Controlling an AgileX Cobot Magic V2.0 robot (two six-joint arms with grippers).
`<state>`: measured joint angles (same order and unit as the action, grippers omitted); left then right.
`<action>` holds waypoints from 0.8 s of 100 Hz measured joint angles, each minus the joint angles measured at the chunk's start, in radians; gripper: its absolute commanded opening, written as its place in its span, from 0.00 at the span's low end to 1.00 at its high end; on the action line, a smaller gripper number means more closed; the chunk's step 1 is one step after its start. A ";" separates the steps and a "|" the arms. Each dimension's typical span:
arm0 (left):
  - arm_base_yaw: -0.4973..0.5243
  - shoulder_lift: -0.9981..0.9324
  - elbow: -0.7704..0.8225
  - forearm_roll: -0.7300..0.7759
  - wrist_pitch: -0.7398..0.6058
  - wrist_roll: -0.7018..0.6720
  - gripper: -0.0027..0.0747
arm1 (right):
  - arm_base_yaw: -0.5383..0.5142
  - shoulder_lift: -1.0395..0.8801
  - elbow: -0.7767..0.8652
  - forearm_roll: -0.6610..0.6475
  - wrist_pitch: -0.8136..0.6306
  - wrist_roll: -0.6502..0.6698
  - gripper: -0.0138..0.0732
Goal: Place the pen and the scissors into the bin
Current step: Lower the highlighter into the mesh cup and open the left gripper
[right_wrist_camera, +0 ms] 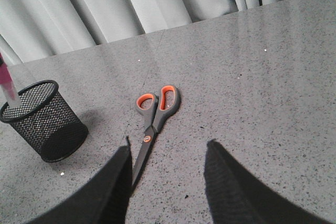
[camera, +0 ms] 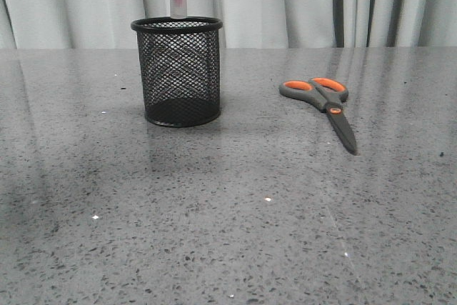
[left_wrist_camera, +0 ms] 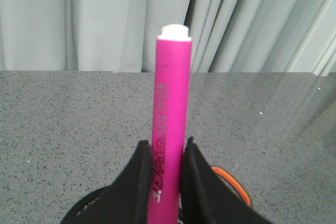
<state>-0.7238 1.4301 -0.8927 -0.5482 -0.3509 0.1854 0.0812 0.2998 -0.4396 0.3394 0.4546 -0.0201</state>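
Glossy cylindrical pen (left_wrist_camera: 169, 129) above wire-mesh bin (camera: 178, 69).

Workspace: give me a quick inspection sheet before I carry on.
Surface: grey speckled table, glossy, a few small bright specks.
Pen: upright, pinched in the left tool, its whitish cap end just above the bin's rim.
Bin: upright on the table, looks empty inside.
Scissors: flat, blades closed, to the right of the bin.
Clutter: nothing seen.
Right tool: open, above the table near the scissors' blade tip.
Cables: nothing seen.
Surroundings: pale curtain behind the table.
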 measured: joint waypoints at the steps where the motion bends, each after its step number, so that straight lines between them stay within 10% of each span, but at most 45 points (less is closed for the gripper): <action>1: 0.000 0.002 0.000 0.000 0.000 0.000 0.01 | 0.000 0.000 0.000 0.000 0.000 0.000 0.49; 14: 0.000 0.014 0.000 0.000 -0.016 0.000 0.04 | 0.000 0.000 0.000 0.000 0.000 0.000 0.49; 38: 0.000 0.018 0.000 0.000 -0.021 0.000 0.52 | 0.000 0.000 0.000 0.000 0.000 0.000 0.49; 80: -0.001 -0.112 0.000 0.000 -0.004 0.010 0.44 | 0.000 0.002 -0.011 0.000 -0.010 -0.032 0.49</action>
<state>-0.7244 1.3184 -0.8927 -0.5482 -0.3550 0.1951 0.0812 0.3020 -0.4509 0.3394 0.4444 -0.0520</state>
